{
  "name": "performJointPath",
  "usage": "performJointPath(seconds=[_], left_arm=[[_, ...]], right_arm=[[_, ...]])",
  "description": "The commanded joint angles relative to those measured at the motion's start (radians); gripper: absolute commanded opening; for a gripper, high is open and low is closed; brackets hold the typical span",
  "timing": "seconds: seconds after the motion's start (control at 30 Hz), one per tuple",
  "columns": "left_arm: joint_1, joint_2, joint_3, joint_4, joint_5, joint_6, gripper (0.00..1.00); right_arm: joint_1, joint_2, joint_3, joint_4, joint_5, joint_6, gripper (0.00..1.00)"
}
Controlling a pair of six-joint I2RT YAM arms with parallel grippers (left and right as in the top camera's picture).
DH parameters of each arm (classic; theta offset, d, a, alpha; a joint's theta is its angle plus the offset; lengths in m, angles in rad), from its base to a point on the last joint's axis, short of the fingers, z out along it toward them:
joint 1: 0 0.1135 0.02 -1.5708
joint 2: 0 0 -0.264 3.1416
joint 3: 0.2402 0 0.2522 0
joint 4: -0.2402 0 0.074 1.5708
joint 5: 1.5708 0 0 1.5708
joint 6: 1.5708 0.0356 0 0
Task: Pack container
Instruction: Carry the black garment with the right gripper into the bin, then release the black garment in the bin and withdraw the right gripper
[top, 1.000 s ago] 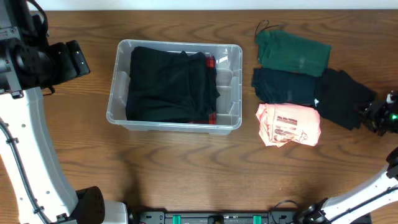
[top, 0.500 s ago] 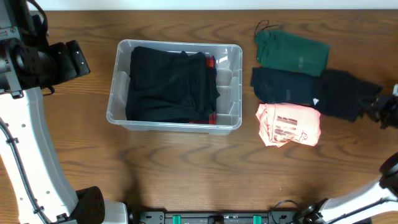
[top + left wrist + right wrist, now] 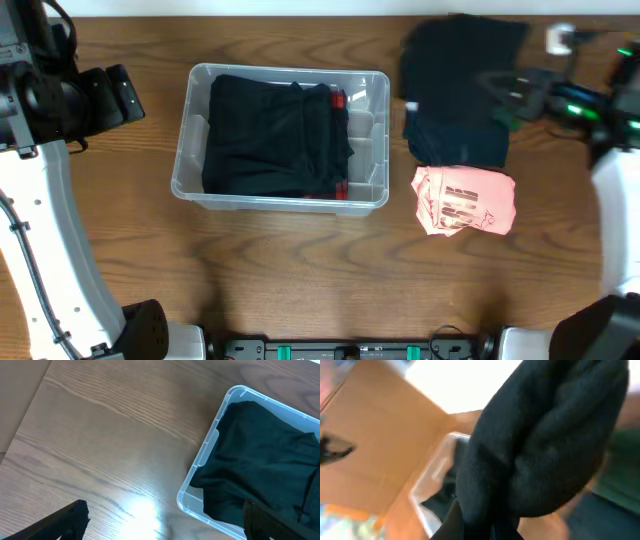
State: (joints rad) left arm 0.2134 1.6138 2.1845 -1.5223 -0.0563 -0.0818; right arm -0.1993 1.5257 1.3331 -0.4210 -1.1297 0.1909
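The container [image 3: 379, 196], a clear plastic bin, stands left of centre with a black garment [image 3: 275, 135] folded inside. It also shows in the left wrist view [image 3: 200, 462] and blurred in the right wrist view [image 3: 432, 477]. My right gripper [image 3: 500, 90] is at the far right, shut on a black garment [image 3: 460, 50] that hangs lifted above the garment pile. That garment fills the right wrist view [image 3: 545, 435]. My left gripper [image 3: 165, 512] is open and empty, above bare wood left of the container.
A dark navy garment [image 3: 455, 138] and a pink printed garment [image 3: 465, 200] lie right of the container. A green garment [image 3: 622, 465] shows in the right wrist view, and a bit of it in the overhead view, under the lifted one. The table's far edge is close behind the right gripper.
The right gripper has taken the black garment off the table at the far right and carried it up and to the left, over the green garment. The left arm has not moved.
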Motion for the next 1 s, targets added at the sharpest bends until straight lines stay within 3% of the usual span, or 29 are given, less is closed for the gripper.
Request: performJointPath(seconds=[0.0, 0.2, 0.43, 0.63, 0.87, 0.9, 0.97], left_arm=[[0.004, -0.008, -0.008, -0.003, -0.008, -0.005, 0.98], [0.004, -0.008, -0.008, -0.003, -0.008, -0.005, 0.98], [0.004, -0.008, -0.008, -0.003, -0.008, -0.005, 0.98], [0.004, -0.008, -0.008, -0.003, -0.008, -0.005, 0.98], [0.004, -0.008, -0.008, -0.003, -0.008, -0.005, 0.98], [0.004, -0.008, -0.008, -0.003, -0.008, -0.005, 0.98], [0.004, -0.008, -0.008, -0.003, -0.008, -0.005, 0.98]], right_arm=[[0.190, 0.010, 0.008, 0.136, -0.025, 0.181, 0.01], [0.530, 0.105, 0.008, 0.467, 0.205, 0.391, 0.01], [0.750, 0.280, 0.008, 0.555, 0.392, 0.519, 0.01], [0.784, 0.418, 0.008, 0.532, 0.440, 0.514, 0.01], [0.755, 0.462, 0.008, 0.402, 0.460, 0.339, 0.02], [0.743, 0.455, 0.008, 0.375, 0.473, 0.325, 0.05], [0.708, 0.428, 0.008, 0.321, 0.494, 0.304, 0.20]])
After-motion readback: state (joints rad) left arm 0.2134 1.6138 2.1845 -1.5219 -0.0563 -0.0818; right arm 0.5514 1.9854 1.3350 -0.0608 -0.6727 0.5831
